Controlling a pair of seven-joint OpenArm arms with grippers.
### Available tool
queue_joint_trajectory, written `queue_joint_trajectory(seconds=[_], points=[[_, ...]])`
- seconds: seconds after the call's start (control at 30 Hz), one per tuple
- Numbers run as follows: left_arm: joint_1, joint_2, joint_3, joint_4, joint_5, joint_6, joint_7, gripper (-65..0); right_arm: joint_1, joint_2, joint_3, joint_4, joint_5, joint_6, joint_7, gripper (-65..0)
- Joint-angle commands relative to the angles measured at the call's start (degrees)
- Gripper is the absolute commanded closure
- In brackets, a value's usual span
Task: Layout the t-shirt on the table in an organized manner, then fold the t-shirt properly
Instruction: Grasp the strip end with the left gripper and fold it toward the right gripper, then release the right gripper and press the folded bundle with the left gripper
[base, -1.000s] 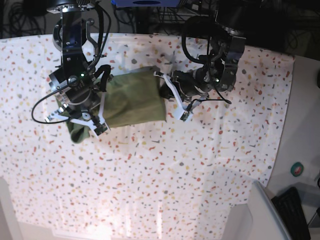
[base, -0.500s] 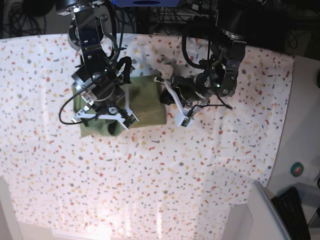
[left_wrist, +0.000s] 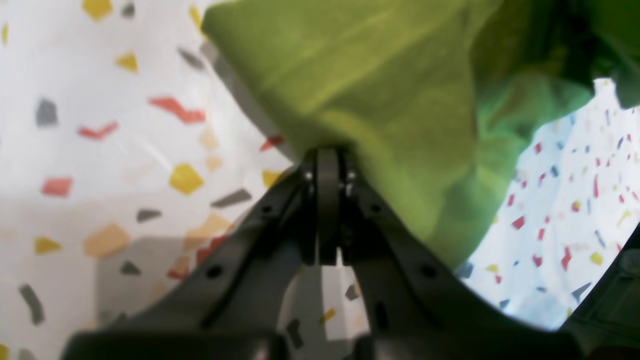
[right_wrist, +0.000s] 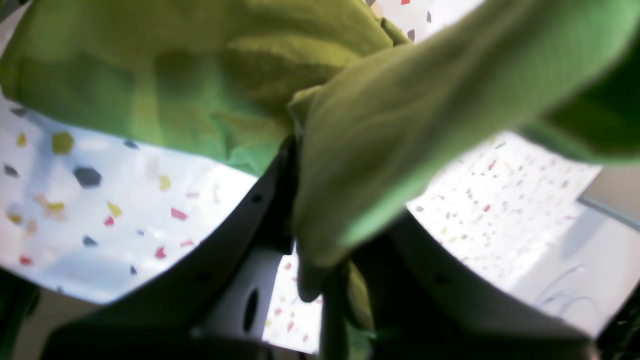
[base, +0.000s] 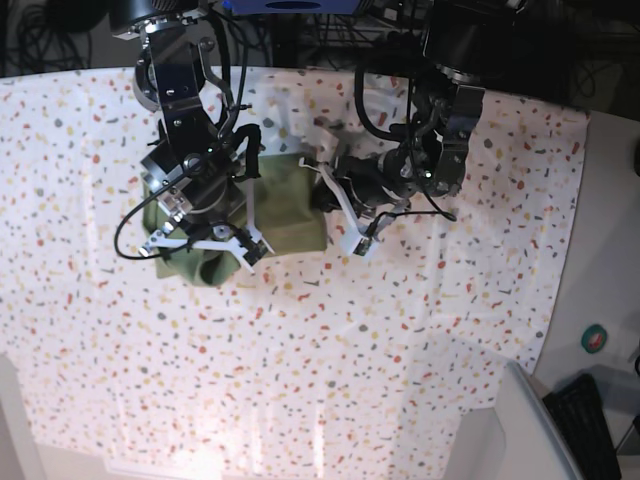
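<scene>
The olive-green t-shirt (base: 285, 205) lies bunched in a compact bundle on the speckled table (base: 330, 340), at the back and left of centre. My right gripper (base: 205, 245) hangs over the bundle's left end. In the right wrist view the right gripper (right_wrist: 300, 150) is shut on a thick fold of t-shirt (right_wrist: 380, 130) that drapes over its fingers. My left gripper (base: 328, 205) is at the bundle's right edge. In the left wrist view the left gripper (left_wrist: 327, 155) has its jaws pressed together on the hem of the t-shirt (left_wrist: 380, 85), just above the table (left_wrist: 100, 150).
A plain grey-white surface (base: 610, 250) borders the table on the right, with a small round teal object (base: 596, 338) on it. A pale bin corner (base: 520, 430) and a black device (base: 590, 425) sit at the lower right. Dark cables (base: 60, 35) run along the back edge.
My right arm has carried its fold of the t-shirt rightward over the rest, so the bundle is narrower. The left gripper has shifted slightly left, still holding its edge.
</scene>
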Motion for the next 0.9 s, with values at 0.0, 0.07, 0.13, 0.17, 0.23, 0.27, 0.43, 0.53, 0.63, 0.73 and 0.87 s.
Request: queue_joint_trajectory(seconds=[0.0,0.07,0.13,0.17,0.23,0.27,0.43,0.53,0.63,0.73,0.87], points=[[-1.36,0.09,-0.08,0.43,-0.62,-0.30,-0.97,0.0,0.57,-0.64,-2.36,1.10,0.32,-0.36,0.46,0.0],[-1.71,0.09,0.01,-0.53,-0.62,-0.30,-0.97,0.0,0.66,-0.64,-4.90,1.01,0.32,-0.36,0.11,0.0],[-1.80,0.09,-0.08,-0.71,-0.62,-0.30,-1.05,0.0,1.10,-0.64,-6.14,0.58,0.32,-0.36,0.29,0.0],[-1.80,0.09,-0.08,-0.53,-0.80,-0.30,-1.05,0.0,1.71,-0.64,-6.22,0.40,0.41,-0.36,0.20,0.0],[-1.80,0.09,-0.08,-0.18,-0.89,-0.30,-1.05,0.0,2.59,-0.64,-6.31,-1.36,0.32,-0.36,0.11,0.0],[-1.80,0.09,-0.08,-0.18,-0.71,-0.30,-1.05,0.0,3.03,-0.64,-6.31,-2.06,0.32,-0.36,0.11,0.0],[-1.80,0.09,-0.17,-0.09,-0.98,-0.30,-1.05,0.0,3.91,-0.55,-6.31,-3.56,0.32,-0.45,0.20,0.0],[-1.80,0.09,-0.17,-0.09,-1.06,-0.30,-1.05,0.0,3.91,-0.55,-6.40,-4.35,0.32,-0.45,0.03,0.0],[-1.80,0.09,-0.17,0.00,-1.06,-0.30,-1.05,0.0,4.52,-0.55,-6.40,-6.11,0.50,-0.45,0.38,0.0],[-1.71,0.09,-0.17,0.00,-1.06,-0.30,-1.05,0.0,6.02,-0.55,-6.40,-8.57,0.67,-0.45,0.38,0.0],[-1.53,0.09,-0.26,0.00,-1.06,-0.30,-1.05,0.0,7.07,-0.64,-6.49,-9.45,0.67,-0.45,0.38,0.0]])
